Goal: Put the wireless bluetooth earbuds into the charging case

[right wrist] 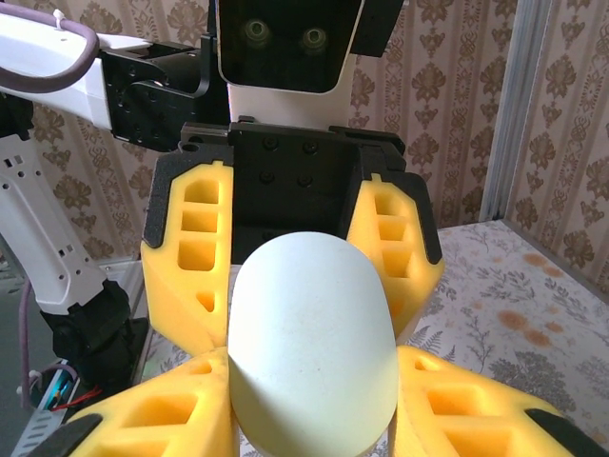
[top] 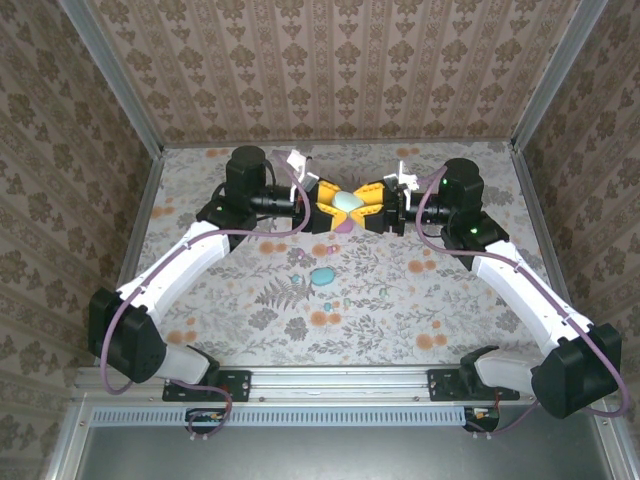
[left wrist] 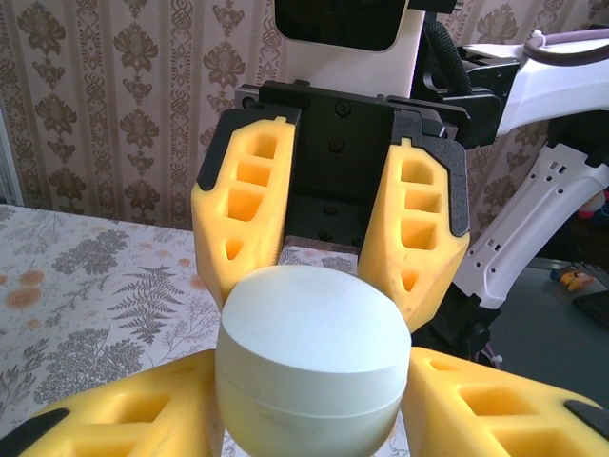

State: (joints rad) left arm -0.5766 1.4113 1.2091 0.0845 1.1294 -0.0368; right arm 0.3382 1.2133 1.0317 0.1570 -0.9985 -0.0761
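Observation:
A mint egg-shaped charging case (top: pixel 349 201) hangs above the back middle of the table, closed, with a seam around its body (left wrist: pixel 309 371). My left gripper (top: pixel 327 208) comes from the left and is shut on it; its yellow fingers (left wrist: pixel 124 414) press the case's sides. Facing it from the right, my right gripper (top: pixel 374 208) is shut on the same case (right wrist: pixel 312 343). Two tiny bluish specks, seemingly earbuds (top: pixel 296 258) (top: pixel 327 304), lie on the cloth nearer the arms.
A blue egg-shaped case (top: pixel 322 275) lies on the floral cloth in front of the grippers. Something pinkish-purple (top: pixel 343 227) sits just below the joined fingers. Patterned walls with metal posts (top: pixel 148 195) close in three sides.

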